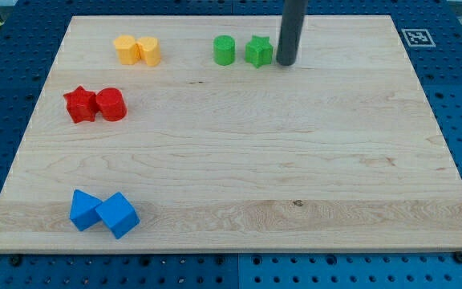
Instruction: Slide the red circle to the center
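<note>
The red circle point(111, 104) sits on the wooden board point(239, 160) at the view's left, touching a red star point(80, 104) on its left side. My tip point(285, 63) is near the view's top, just right of a green star point(258, 51), far to the upper right of the red circle.
A green circle point(224, 50) stands left of the green star. Two yellow blocks point(137, 50) sit side by side at the top left. Two blue blocks point(103, 213) sit together at the bottom left. A marker tag point(417, 37) lies off the board's top right corner.
</note>
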`<act>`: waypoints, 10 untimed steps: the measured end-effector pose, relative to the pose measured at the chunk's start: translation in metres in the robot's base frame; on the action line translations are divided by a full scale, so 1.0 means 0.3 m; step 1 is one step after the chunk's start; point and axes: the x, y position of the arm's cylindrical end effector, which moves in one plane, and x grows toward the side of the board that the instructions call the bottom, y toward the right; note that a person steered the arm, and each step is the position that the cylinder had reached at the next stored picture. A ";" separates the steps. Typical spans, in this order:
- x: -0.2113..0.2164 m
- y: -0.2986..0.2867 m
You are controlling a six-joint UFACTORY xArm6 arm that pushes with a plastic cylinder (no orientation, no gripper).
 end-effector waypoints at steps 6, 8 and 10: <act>0.138 -0.741; 0.164 -1.146; 0.343 -0.883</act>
